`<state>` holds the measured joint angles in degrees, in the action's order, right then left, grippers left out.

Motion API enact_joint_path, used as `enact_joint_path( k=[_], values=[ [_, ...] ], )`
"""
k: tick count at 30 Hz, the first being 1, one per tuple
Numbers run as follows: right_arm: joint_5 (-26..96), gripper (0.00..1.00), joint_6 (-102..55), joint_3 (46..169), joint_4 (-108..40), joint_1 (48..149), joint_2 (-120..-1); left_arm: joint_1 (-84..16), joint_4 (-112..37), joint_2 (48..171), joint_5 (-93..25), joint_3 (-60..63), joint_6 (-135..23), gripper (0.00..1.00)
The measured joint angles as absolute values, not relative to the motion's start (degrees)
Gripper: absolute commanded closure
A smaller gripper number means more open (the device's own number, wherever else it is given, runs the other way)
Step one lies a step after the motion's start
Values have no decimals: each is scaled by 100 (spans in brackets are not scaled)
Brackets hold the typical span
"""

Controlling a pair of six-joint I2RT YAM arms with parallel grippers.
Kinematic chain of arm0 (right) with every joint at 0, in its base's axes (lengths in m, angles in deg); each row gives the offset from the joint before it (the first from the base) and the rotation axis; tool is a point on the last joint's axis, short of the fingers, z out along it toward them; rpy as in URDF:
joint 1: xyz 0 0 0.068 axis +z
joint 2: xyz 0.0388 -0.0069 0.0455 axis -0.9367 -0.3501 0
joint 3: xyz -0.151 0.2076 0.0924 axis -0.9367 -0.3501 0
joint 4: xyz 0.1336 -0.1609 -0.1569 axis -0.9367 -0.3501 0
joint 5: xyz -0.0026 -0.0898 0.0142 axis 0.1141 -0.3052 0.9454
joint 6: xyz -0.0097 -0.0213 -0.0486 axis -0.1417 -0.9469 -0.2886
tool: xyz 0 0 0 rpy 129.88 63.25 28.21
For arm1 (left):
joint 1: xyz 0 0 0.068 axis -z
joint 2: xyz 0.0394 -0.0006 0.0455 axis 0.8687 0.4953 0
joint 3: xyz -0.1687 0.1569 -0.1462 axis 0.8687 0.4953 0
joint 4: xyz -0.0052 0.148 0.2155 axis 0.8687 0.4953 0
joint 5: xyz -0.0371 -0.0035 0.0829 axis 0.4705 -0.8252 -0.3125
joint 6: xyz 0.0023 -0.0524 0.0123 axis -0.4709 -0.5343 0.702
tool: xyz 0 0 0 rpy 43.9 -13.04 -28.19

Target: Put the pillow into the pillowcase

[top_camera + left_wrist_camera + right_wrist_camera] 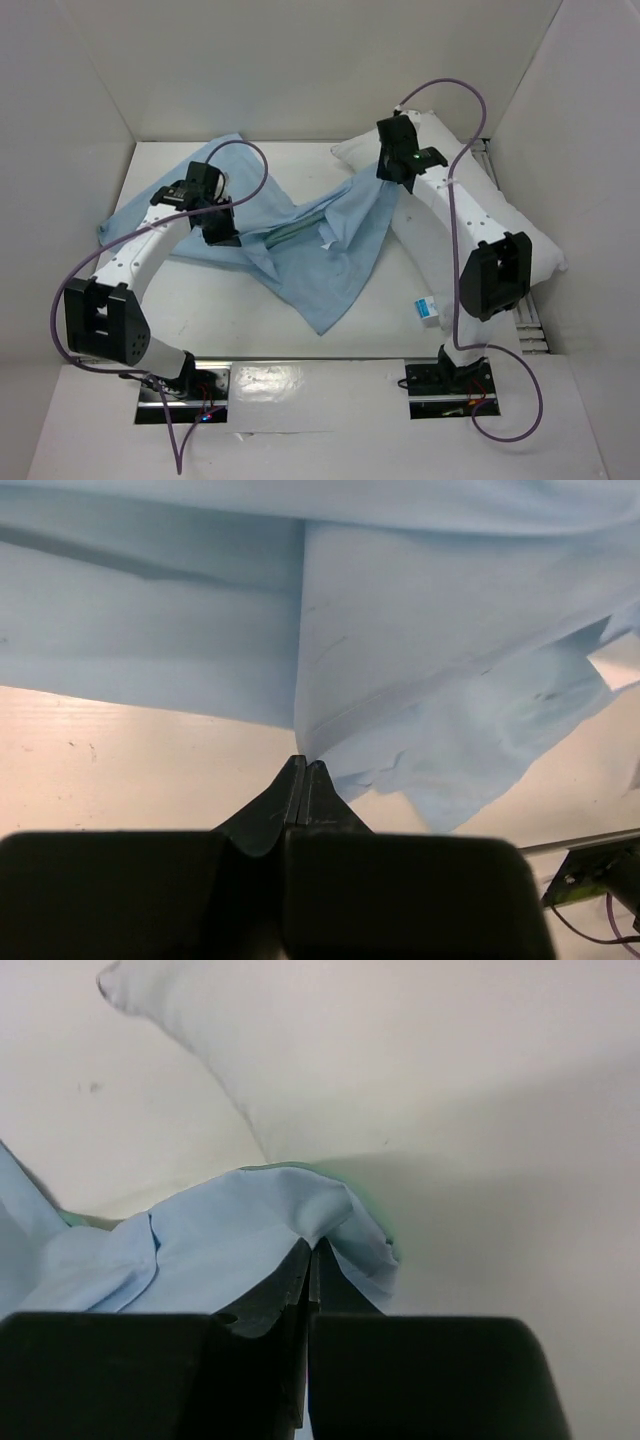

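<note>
The left arm bends out from its base and reaches forward. Its gripper [303, 768] is closed, the fingertips pinching a fold of the pale blue pillowcase [325, 270], which spreads ahead of it over the desk [210, 310]. The right arm stretches forward above the white pillow [530, 240]. Its gripper [310, 1250] is clamped on the pillowcase's edge, with the pillow just beyond the tips.

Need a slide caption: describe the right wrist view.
Right gripper shut on the blue pillowcase edge, white pillow beyond.
</note>
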<state>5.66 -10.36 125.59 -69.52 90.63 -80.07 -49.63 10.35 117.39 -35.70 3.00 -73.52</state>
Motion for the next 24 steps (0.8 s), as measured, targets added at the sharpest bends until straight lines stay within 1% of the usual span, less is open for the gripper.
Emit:
enact_joint_path(
  k=[1,2,3,4,6,7,11,14,15,17,18,19,20,21,22,23,24],
  values=[
    [536,100,-1036,12557,-6834,9020,-7983,-4946,1041,11747,-3555,300,-7328,100],
    [514,87,-1027,12552,-6731,8969,-7981,-4913,1052,11767,-3531,300,-7303,100],
    [538,62,-999,12550,-6642,8908,-7999,-4869,1065,11800,-3504,295,-7288,100],
    [582,30,-933,12554,-6605,8845,-8034,-4808,1081,11828,-3487,278,-7269,100],
    [682,19,-922,12596,-6629,8746,-8112,-4685,1116,11889,-3447,201,-7181,100],
    [706,10,-907,12613,-6627,8711,-8125,-4629,1131,11898,-3421,149,-7164,100],
    [840,10,-924,12635,-6642,8792,-8036,-4469,1179,11911,-3240,-240,-7124,100],
    [1163,10,-953,12633,-6690,8971,-7728,-4447,1177,11972,-3034,-677,-7118,100],
    [1288,7,-966,12631,-6707,9035,-7577,-4449,1151,12012,-2971,-833,-7120,100],
    [1543,6,-1007,12585,-6712,9188,-7280,-4449,1111,12090,-2831,-1086,-7122,100],
    [1694,6,-1023,12550,-6725,9297,-7135,-4447,1085,12141,-2750,-1206,-7118,97],
    [1806,6,-1038,12500,-6727,9424,-7022,-4441,1074,12191,-2693,-1296,-7105,83],
    [1893,4,-1038,12415,-6723,9566,-6923,-4432,1085,12257,-2678,-1388,-7057,65],
    [1994,4,-1034,12307,-6729,9686,-6867,-4425,1096,12316,-2685,-1451,-7008,21],
    [2116,4,-1031,12176,-6738,9798,-6840,-4421,1146,12368,-2720,-1504,-6980,10],
    [2249,4,-1025,12010,-6725,9898,-6840,-4425,1212,12412,-2798,-1536,-6978,1],
    [2387,4,-1012,11818,-6707,9957,-6853,-4432,1293,12440,-2927,-1547,-6949,1]
  ],
)
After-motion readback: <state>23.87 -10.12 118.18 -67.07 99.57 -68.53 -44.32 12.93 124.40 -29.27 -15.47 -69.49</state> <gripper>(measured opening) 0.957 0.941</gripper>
